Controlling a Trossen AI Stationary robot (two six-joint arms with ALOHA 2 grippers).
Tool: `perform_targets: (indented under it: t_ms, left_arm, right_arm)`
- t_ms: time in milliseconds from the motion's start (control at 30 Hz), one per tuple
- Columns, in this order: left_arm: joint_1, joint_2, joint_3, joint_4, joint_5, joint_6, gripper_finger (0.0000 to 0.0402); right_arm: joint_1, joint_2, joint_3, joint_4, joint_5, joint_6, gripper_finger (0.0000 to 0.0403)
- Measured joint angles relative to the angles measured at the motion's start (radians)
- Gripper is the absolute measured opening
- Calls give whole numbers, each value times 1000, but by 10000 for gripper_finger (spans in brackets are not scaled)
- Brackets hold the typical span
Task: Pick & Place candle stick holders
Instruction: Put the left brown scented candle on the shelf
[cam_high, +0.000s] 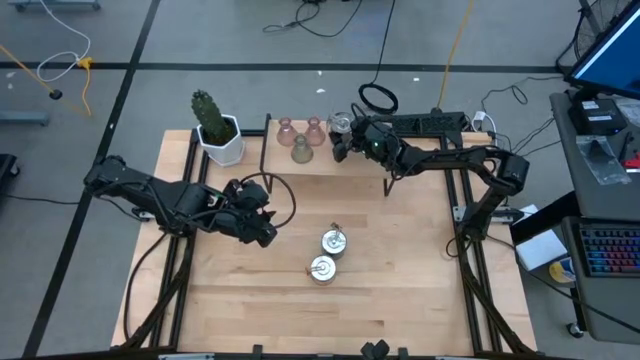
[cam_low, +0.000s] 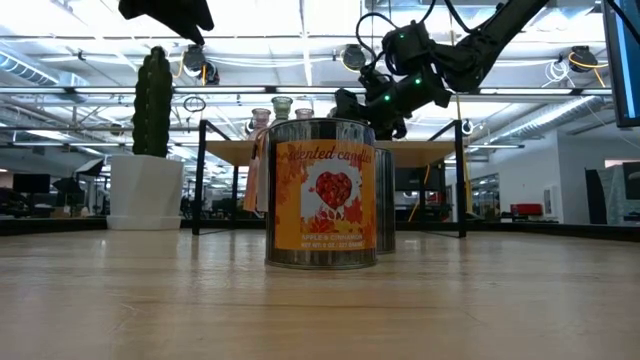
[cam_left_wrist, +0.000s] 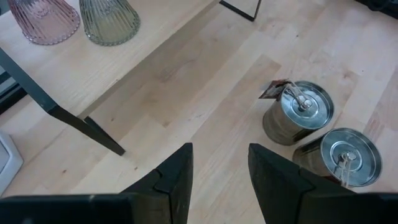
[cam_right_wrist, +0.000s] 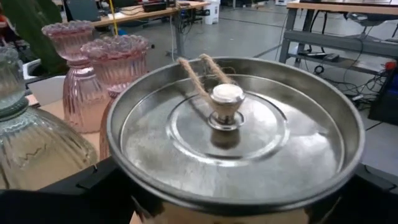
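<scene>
Holding: my right hand (cam_high: 343, 140) is closed around a lidded silver candle tin (cam_right_wrist: 233, 134), carried above the far edge of the surface (cam_high: 400, 290), just right of the glass holders.
Glass cluster: two pink ribbed glass holders (cam_right_wrist: 93, 74) and a greenish glass holder (cam_right_wrist: 28, 143) stand close together at the far middle of the surface, right beside my load.
Risk one: lowering the tin here could knock a pink holder; the rims sit near the tin's edge, and tall narrow-necked glass would tip easily.
Risk two: the tin is smooth metal, so it may slip or tilt in my grip if I swing fast.
Risk three: the lid with its twine loop (cam_right_wrist: 202, 71) looks loose-fitting; a jolt might shift it.
Left hand: my left hand (cam_left_wrist: 221, 180) hovers over the left-middle of the surface, partly open and empty.
Remaining tins: two silver tins (cam_high: 328, 256) stand in the near middle, just beside each other, so reaching one could nudge its neighbour.
Cactus pot (cam_high: 221, 135): far left, well clear.
</scene>
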Motion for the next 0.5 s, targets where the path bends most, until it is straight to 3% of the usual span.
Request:
perform_targets:
  t_ms: [500]
  left_arm:
    - [-1,0,0,0,32,-1,154]
  right_arm:
    - [0,0,0,-2,-25,-59,375]
